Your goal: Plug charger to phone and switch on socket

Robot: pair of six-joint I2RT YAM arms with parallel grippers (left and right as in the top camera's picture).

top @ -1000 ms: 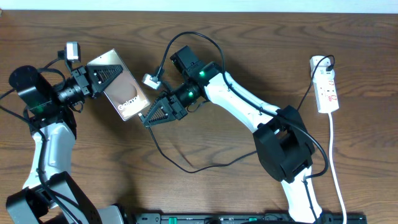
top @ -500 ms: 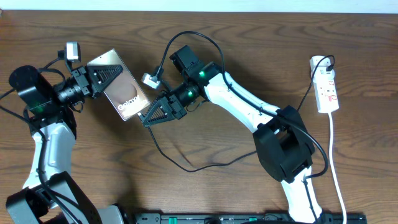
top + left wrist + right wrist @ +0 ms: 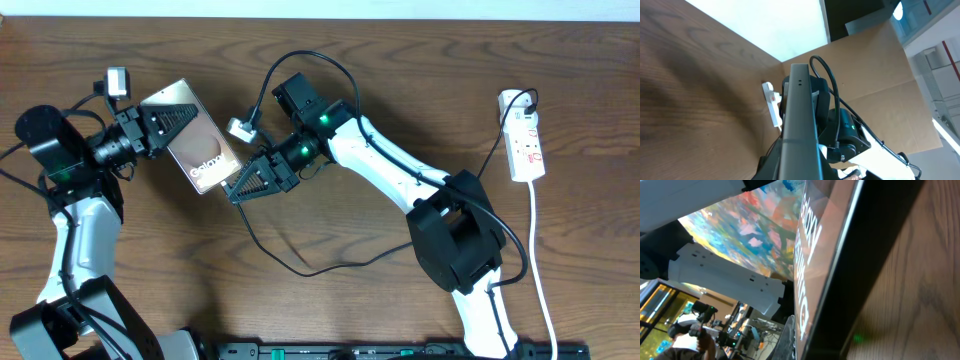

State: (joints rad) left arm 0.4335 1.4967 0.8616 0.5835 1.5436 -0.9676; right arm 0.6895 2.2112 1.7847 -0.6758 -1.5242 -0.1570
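Note:
The phone (image 3: 200, 150), a pinkish-tan slab with pale "Galaxy" lettering, lies tilted at the left of centre. My left gripper (image 3: 183, 115) is shut on its upper left end. In the left wrist view the phone's thin edge (image 3: 799, 125) runs straight up between the jaws. My right gripper (image 3: 236, 194) is shut at the phone's lower right end, and the charger's black cable (image 3: 290, 268) trails down from its tips. The plug tip is hidden. The right wrist view shows a narrow strip of the phone's glossy face (image 3: 835, 255). The white socket (image 3: 526, 140) lies at the far right.
The socket's white cord (image 3: 541, 270) runs down the right side of the wooden table (image 3: 330, 310). The right arm's black elbow (image 3: 455, 240) stands between the phone and the socket. A black rail (image 3: 400, 350) lines the front edge.

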